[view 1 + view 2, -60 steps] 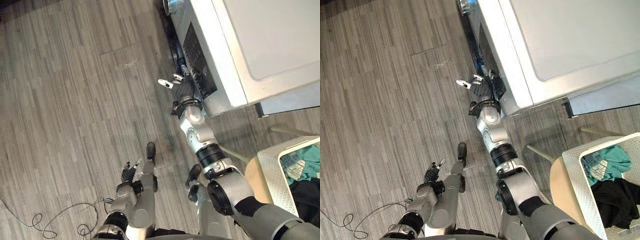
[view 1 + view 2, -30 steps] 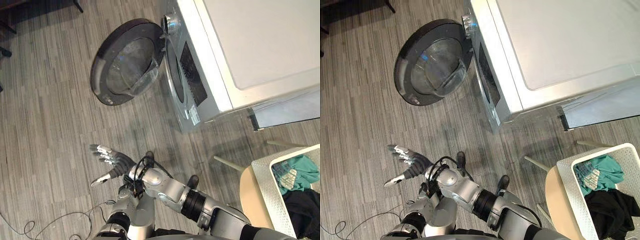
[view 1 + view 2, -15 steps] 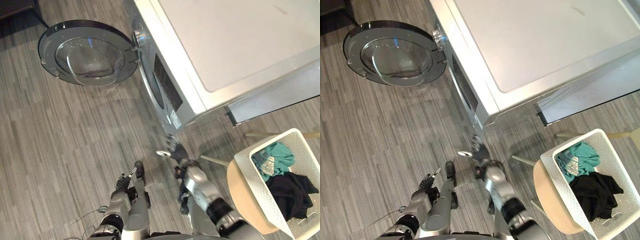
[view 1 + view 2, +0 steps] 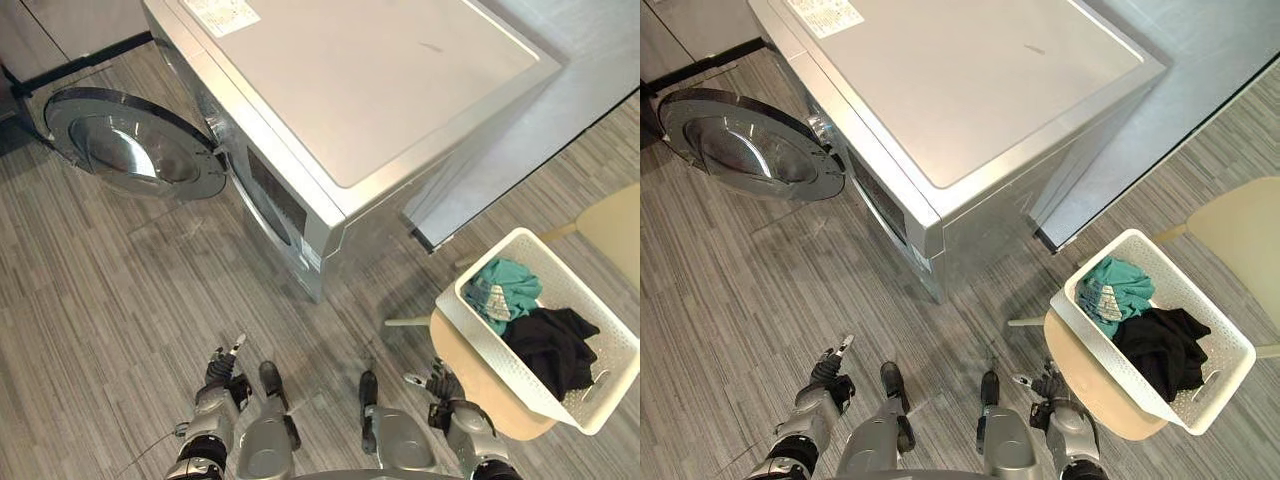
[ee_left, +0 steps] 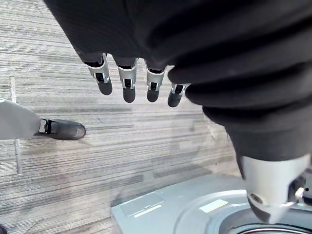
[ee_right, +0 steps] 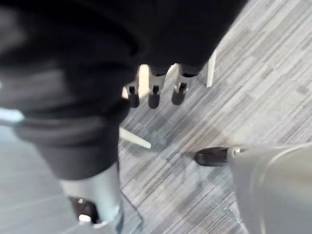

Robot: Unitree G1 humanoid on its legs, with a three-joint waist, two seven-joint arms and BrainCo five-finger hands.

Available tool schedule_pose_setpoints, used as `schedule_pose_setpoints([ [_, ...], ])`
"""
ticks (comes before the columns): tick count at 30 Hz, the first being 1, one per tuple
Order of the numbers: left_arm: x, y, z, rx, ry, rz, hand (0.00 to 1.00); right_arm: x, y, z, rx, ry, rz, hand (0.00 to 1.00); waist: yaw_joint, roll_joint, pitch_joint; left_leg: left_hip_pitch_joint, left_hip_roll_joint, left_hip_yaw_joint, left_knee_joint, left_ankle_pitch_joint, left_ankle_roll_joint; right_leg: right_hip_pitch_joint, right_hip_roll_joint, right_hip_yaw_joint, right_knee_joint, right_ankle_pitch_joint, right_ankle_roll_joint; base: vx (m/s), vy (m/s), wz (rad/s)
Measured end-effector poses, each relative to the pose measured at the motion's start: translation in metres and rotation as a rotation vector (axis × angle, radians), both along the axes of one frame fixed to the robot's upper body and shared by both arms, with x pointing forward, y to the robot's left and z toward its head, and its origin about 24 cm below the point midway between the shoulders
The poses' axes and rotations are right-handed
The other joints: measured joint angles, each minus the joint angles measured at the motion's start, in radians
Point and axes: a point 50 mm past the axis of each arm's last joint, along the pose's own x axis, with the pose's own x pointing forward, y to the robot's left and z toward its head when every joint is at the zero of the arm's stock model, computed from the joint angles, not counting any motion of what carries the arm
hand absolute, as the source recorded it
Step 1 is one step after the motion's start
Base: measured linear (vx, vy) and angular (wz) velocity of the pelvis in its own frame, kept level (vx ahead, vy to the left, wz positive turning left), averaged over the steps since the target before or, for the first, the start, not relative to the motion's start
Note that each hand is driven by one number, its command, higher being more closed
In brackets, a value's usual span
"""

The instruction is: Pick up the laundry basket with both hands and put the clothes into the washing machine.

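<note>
A white perforated laundry basket (image 4: 497, 362) rests on a beige chair (image 4: 468, 372) at the right, holding a teal garment (image 4: 503, 284) and a black garment (image 4: 552, 344). The silver washing machine (image 4: 340, 90) stands at the top, its round glass door (image 4: 130, 148) swung open to the left. My left hand (image 4: 222, 366) hangs low at the bottom left, open, with straight fingers (image 5: 128, 84) over bare floor. Just left of the chair seat, my right hand (image 4: 436, 383) is open with nothing in it, its fingers (image 6: 154, 95) straight.
Grey wood-look floor (image 4: 120, 290) spreads between me and the washer. The chair's pale backrest (image 4: 612, 224) rises at the right edge, and its thin legs (image 6: 135, 139) stand near my right hand. A grey wall panel (image 4: 560, 110) runs beside the washer.
The view has swung so the whole basket shows. My right hand left the washer front, swept across and dropped low beside the chair. The door stands open.
</note>
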Motion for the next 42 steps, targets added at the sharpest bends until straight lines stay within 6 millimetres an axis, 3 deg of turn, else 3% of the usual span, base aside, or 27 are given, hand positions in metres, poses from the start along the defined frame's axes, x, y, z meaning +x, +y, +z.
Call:
schedule_pose_setpoints([
  [7,-0.048,-0.024,-0.028,-0.108,0.160,-0.011,0.00,-0.027,-0.002,-0.009,0.064,0.039,-0.189,0.00,0.019,0.034,-0.059,0.056,0.009,0.077,0.000,-0.019,-0.008,0.013,0.007,0.062,-0.003,0.000,0.000,0.04,0.007,-0.28],
  [10,-0.055,-0.024,-0.031,-0.132,0.179,0.036,0.00,-0.036,0.007,-0.013,0.125,0.037,-0.274,0.00,0.016,0.019,-0.087,0.072,0.021,0.152,0.000,-0.034,-0.019,-0.011,0.023,0.130,-0.005,0.009,-0.006,0.06,-0.018,-0.69],
  [13,-0.055,-0.026,-0.031,-0.144,0.179,0.047,0.00,-0.043,0.012,-0.014,0.193,0.013,-0.389,0.00,-0.008,0.006,-0.102,0.082,0.050,0.209,0.009,-0.038,-0.023,-0.057,0.049,0.171,0.042,0.036,0.015,0.09,-0.050,-0.70],
  [14,-0.055,-0.027,-0.031,-0.148,0.179,0.050,0.00,-0.044,0.014,-0.015,0.213,0.009,-0.426,0.00,-0.005,0.008,-0.103,0.104,0.084,0.257,0.018,-0.040,-0.026,-0.076,0.077,0.180,0.067,0.073,0.020,0.03,-0.064,-1.19],
  [15,-0.056,-0.028,-0.031,-0.147,0.179,0.056,0.00,-0.046,0.011,-0.015,0.210,0.013,-0.435,0.00,-0.002,0.027,-0.099,0.125,0.142,0.308,0.044,-0.050,-0.034,-0.086,0.112,0.178,0.102,0.083,0.017,0.01,-0.080,-1.21],
  [16,-0.055,-0.028,-0.031,-0.141,0.176,0.053,0.00,-0.047,0.011,-0.016,0.211,0.019,-0.437,0.00,-0.002,0.026,-0.100,0.134,0.158,0.331,0.055,-0.051,-0.034,-0.112,0.105,0.127,0.194,0.036,-0.035,0.01,-0.105,-0.84],
  [17,-0.052,-0.031,-0.029,-0.142,0.164,0.042,0.00,-0.049,0.011,-0.017,0.204,0.030,-0.444,0.00,-0.007,0.018,-0.110,0.151,0.178,0.353,0.069,-0.050,-0.034,-0.140,0.038,0.018,0.372,-0.041,-0.062,0.02,-0.131,-0.50],
  [18,-0.052,-0.033,-0.029,-0.135,0.155,0.019,0.00,-0.058,0.013,-0.021,0.204,0.072,-0.449,0.00,-0.005,0.005,-0.138,0.155,0.191,0.374,0.087,-0.050,-0.035,-0.143,-0.068,-0.077,0.450,-0.060,-0.069,0.03,-0.160,-0.42],
  [20,-0.057,-0.031,-0.029,-0.126,0.157,0.018,0.00,-0.062,0.018,-0.025,0.211,0.114,-0.441,0.00,0.005,-0.019,-0.169,0.159,0.204,0.405,0.123,-0.044,-0.043,-0.131,-0.203,-0.161,0.437,-0.041,-0.101,0.05,-0.298,-0.63],
  [21,-0.060,-0.021,-0.030,-0.118,0.172,0.037,0.00,-0.058,0.019,-0.027,0.207,0.134,-0.420,0.00,0.008,-0.036,-0.192,0.153,0.219,0.411,0.151,-0.037,-0.054,-0.105,-0.202,-0.204,0.356,-0.039,-0.037,0.03,-0.387,-0.93],
  [22,-0.061,-0.024,-0.032,-0.124,0.187,0.018,0.00,-0.052,0.015,-0.026,0.196,0.132,-0.400,0.00,0.014,-0.029,-0.192,0.141,0.218,0.386,0.150,-0.061,-0.078,-0.097,-0.179,-0.209,0.305,-0.040,-0.038,-0.03,-0.327,-1.15],
  [23,-0.061,-0.030,-0.034,-0.135,0.209,-0.010,0.00,-0.039,0.004,-0.022,0.161,0.112,-0.373,0.00,0.019,0.005,-0.198,0.125,0.173,0.328,0.143,-0.084,-0.098,-0.067,-0.152,-0.201,0.174,-0.015,-0.007,-0.04,-0.232,-0.89],
  [24,-0.058,-0.033,-0.033,-0.134,0.209,-0.033,0.00,-0.030,-0.005,-0.018,0.136,0.101,-0.354,0.00,0.016,0.027,-0.198,0.122,0.158,0.320,0.128,-0.090,-0.088,-0.037,-0.126,-0.202,0.080,0.016,0.031,-0.04,-0.139,-0.66],
  [25,-0.056,-0.035,-0.033,-0.138,0.205,-0.037,0.00,-0.028,-0.010,-0.017,0.125,0.098,-0.349,0.00,0.018,0.038,-0.197,0.125,0.156,0.315,0.122,-0.090,-0.088,-0.023,-0.109,-0.203,0.050,0.034,0.026,0.00,-0.144,-0.19],
  [29,-0.053,-0.022,-0.031,-0.093,0.204,-0.026,0.00,-0.025,-0.017,-0.014,0.092,0.092,-0.328,0.00,0.015,0.038,-0.188,0.158,0.197,0.295,0.151,-0.099,-0.088,0.074,-0.038,-0.224,-0.060,0.066,0.025,-0.03,-0.114,0.04],
  [31,-0.056,-0.011,-0.030,-0.065,0.213,-0.011,0.00,-0.018,-0.014,-0.013,0.092,0.076,-0.303,0.00,0.019,0.039,-0.158,0.150,0.257,0.303,0.245,-0.168,-0.074,0.086,-0.006,-0.214,-0.070,0.058,0.015,-0.11,-0.062,-0.25],
  [32,-0.061,-0.011,-0.031,-0.067,0.226,-0.003,0.00,-0.016,-0.014,-0.012,0.088,0.069,-0.296,0.00,0.021,0.039,-0.156,0.145,0.282,0.307,0.289,-0.201,-0.039,0.087,0.007,-0.204,-0.065,0.054,0.009,-0.07,-0.056,-0.45],
  [33,-0.071,-0.009,-0.033,-0.067,0.246,0.012,0.00,-0.016,-0.014,-0.011,0.076,0.071,-0.271,0.00,0.021,0.038,-0.154,0.143,0.290,0.289,0.332,-0.269,0.052,0.086,0.012,-0.186,-0.048,0.045,-0.005,-0.04,-0.051,-0.48],
  [34,-0.076,-0.010,-0.035,-0.070,0.260,0.016,0.00,-0.016,-0.015,-0.011,0.067,0.073,-0.256,0.00,0.021,0.042,-0.152,0.140,0.277,0.239,0.347,-0.320,0.064,0.086,0.015,-0.173,-0.034,0.036,-0.020,-0.05,-0.027,-0.91],
  [35,-0.087,-0.013,-0.038,-0.081,0.287,0.023,0.00,-0.014,-0.020,-0.009,0.044,0.066,-0.240,0.00,0.036,0.068,-0.142,0.128,0.220,0.055,0.371,-0.403,0.055,0.081,0.033,-0.105,-0.008,0.015,-0.035,-0.03,0.013,-1.03],
  [36,-0.092,-0.018,-0.040,-0.096,0.300,0.026,0.00,-0.014,-0.023,-0.008,0.035,0.065,-0.240,0.00,0.050,0.074,-0.139,0.130,0.199,-0.007,0.384,-0.404,0.058,0.080,0.046,-0.074,-0.008,0.013,-0.033,0.03,0.051,-1.58],
  [37,-0.095,-0.025,-0.042,-0.131,0.304,0.052,0.00,-0.014,-0.024,-0.008,0.031,0.061,-0.239,0.00,0.060,0.103,-0.130,0.133,0.176,-0.077,0.427,-0.377,0.061,0.081,0.057,-0.016,-0.013,0.015,-0.032,0.12,0.041,-1.24],
  [38,-0.093,-0.023,-0.041,-0.130,0.297,0.056,0.00,-0.013,-0.024,-0.007,0.031,0.053,-0.240,0.00,0.051,0.096,-0.117,0.081,0.151,-0.103,0.549,-0.314,0.064,0.084,0.028,0.023,-0.024,0.032,-0.028,0.12,0.030,-1.04],
  [39,-0.093,-0.021,-0.041,-0.121,0.291,0.056,0.00,-0.015,-0.023,-0.008,0.033,0.061,-0.241,0.00,0.048,0.074,-0.107,0.047,0.129,-0.118,0.587,-0.325,0.050,0.084,0.005,0.039,-0.034,0.039,-0.020,0.09,0.027,-0.75],
  [40,-0.094,-0.020,-0.041,-0.124,0.289,0.071,0.00,-0.020,-0.024,-0.010,0.033,0.073,-0.247,0.00,0.050,0.075,-0.105,0.045,0.059,-0.158,0.525,-0.359,0.011,0.081,-0.029,0.091,-0.035,0.047,-0.007,0.06,0.181,-0.89],
  [42,-0.103,-0.024,-0.043,-0.146,0.305,0.112,0.00,-0.022,-0.019,-0.011,0.040,0.078,-0.242,0.00,0.050,0.108,-0.113,0.062,-0.007,-0.246,0.342,-0.352,0.011,0.086,-0.013,0.145,-0.054,0.059,0.013,0.08,0.242,-1.10],
])
